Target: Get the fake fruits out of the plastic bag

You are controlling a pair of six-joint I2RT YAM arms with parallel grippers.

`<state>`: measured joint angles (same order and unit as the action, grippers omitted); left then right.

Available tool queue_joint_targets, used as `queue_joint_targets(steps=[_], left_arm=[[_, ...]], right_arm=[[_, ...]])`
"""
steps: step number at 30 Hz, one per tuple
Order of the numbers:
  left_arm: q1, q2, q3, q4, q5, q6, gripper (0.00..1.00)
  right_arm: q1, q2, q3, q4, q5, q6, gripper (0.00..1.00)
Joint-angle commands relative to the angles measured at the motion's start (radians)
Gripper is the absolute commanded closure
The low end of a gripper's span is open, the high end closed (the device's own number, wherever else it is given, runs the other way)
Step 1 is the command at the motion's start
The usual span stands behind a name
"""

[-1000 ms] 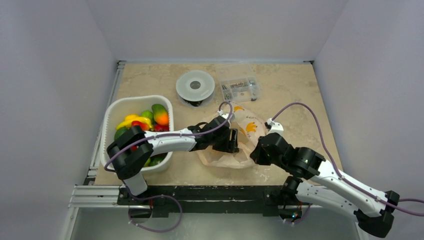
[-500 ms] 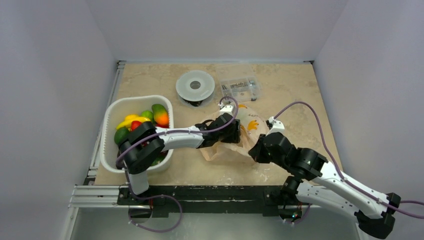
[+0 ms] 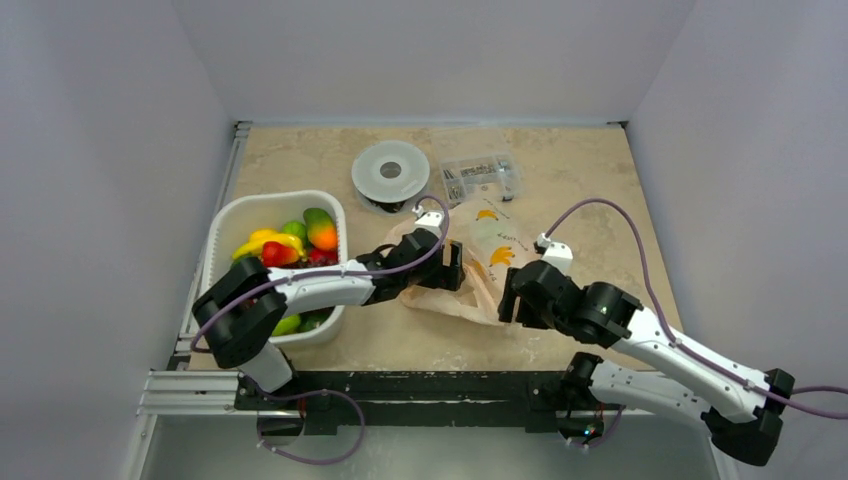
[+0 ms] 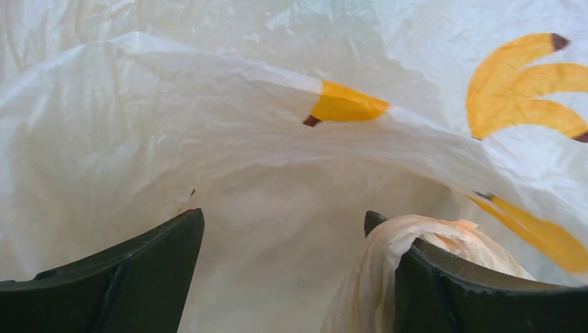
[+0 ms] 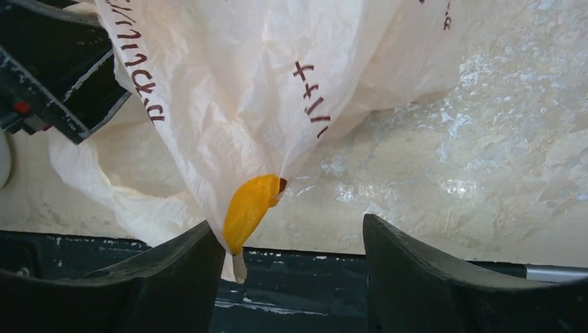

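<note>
Wrist views alone show left hand (image 4: 283,216) and right hand (image 5: 288,222) spread at plastic bag (image 5: 243,83).

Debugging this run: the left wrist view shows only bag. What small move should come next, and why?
Probably shut the right gripper on the bag edge hanging between its open jaws, to steady the mouth. The left gripper sits open inside the bag, film draped over one finger, with only film showing ahead.
</note>
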<state>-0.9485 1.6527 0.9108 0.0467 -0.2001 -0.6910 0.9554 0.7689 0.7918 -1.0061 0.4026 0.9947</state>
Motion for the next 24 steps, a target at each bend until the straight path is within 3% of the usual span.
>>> queue_joint_targets(steps=[1,4,10,14,16,20,24], left_arm=[[0.007,-0.135,-0.038,-0.002,0.13,0.053,0.13],[0.007,-0.161,-0.016,-0.034,0.24,0.06,0.12],[0.007,-0.281,-0.047,-0.124,0.265,0.045,0.05],[0.007,-0.386,-0.062,-0.201,0.293,0.067,0.04],[0.008,-0.443,-0.064,-0.258,0.295,0.077,0.04],[0.008,-0.582,-0.075,-0.425,0.213,0.102,0.03],[0.008,-0.733,-0.106,-0.543,0.159,0.094,0.01]], right_arm=[[0.003,0.02,0.135,-0.031,0.008,-0.087,0.26],[0.004,-0.003,0.192,0.073,-0.06,-0.237,0.15],[0.003,-0.015,0.306,0.253,-0.204,-0.383,0.12],[0.004,0.059,0.285,0.446,-0.313,-0.379,0.3],[0.003,0.095,0.264,0.499,-0.288,-0.334,0.32],[0.002,0.155,0.263,0.515,-0.18,-0.29,0.5],[0.001,0.23,0.246,0.584,-0.185,-0.315,0.54]])
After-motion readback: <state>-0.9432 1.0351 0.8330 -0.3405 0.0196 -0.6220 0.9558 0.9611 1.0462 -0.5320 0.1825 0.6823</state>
